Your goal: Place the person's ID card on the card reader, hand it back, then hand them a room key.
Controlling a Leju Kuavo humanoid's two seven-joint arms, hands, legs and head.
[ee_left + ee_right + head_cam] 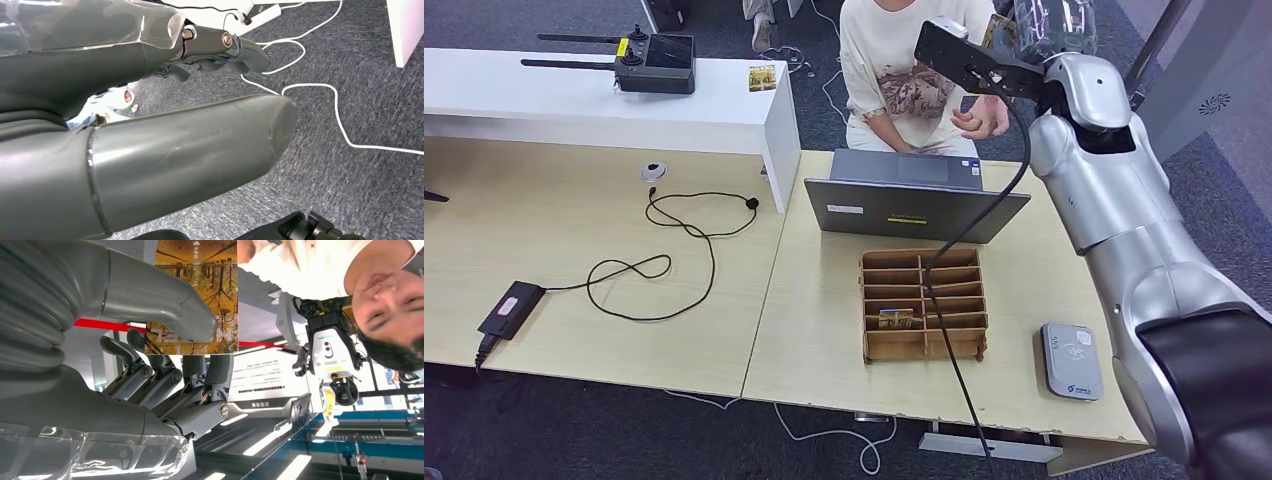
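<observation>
Pale wood runs across our desk (pixel 574 300), and going from the left we see a black power adapter (pixel 510 308) with its looped cable (pixel 664 262), then a grey laptop (pixel 914 205) and a cardboard divider box (pixel 924 305) holding one small card (pixel 896 319). Just right of the box lies the grey card reader (pixel 1070 360), with nothing on it. Our left hand (pixel 215 50) hangs over carpet, its fingers held out nearly straight, holding nothing. Our right hand (pixel 165 360) is raised toward the seated person (pixel 904 70), pinching a printed card (pixel 197 290) between thumb and fingers. We cannot tell whether this is the ID or a room key. The person's hand (pixel 984 118) waits close by, not touching. We judge the card thin, stiff, light and slick, so it is best pinched flat across one edge, with the far end free for the person to take.
</observation>
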